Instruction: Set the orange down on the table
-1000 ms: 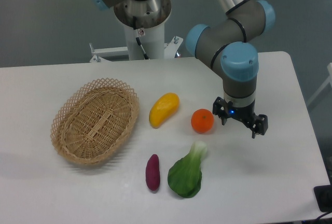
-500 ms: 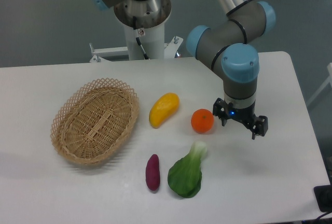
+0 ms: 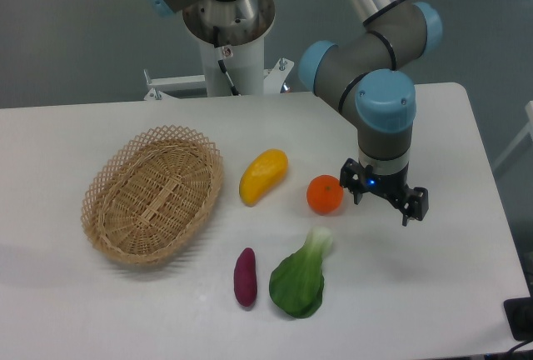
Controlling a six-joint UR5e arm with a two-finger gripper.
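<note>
Nearest the camera: leafy green and a small purple root vegetable side by side on the table, both well clear of the arm.

Mid-table: the orange sits on the white top, nothing pinching it. The gripper is just beside it on the side away from the basket; whether a finger is touching the fruit or clear of it is hard to tell. Fingers are spread wide apart, nothing between them.

Same depth, further along: yellow mango-like fruit lies near the orange but apart from it. The wicker basket sits beyond that, nothing visible inside.

Behind: the arm's blue-capped wrist joint is directly above the gripper, and the robot base is at the table's back edge.

Judgement: the orange is already on the table and released, so the task looks essentially complete; the step in hand is the retreat. To do it well, the arm should lift straight up, keep the fingers spread and avoid any low sideways sweep toward the orange, because a round fruit rolls at a light nudge and could run into the yellow fruit or the leafy green. How high the fingertips are relative to the top of the orange is hard to tell.
</note>
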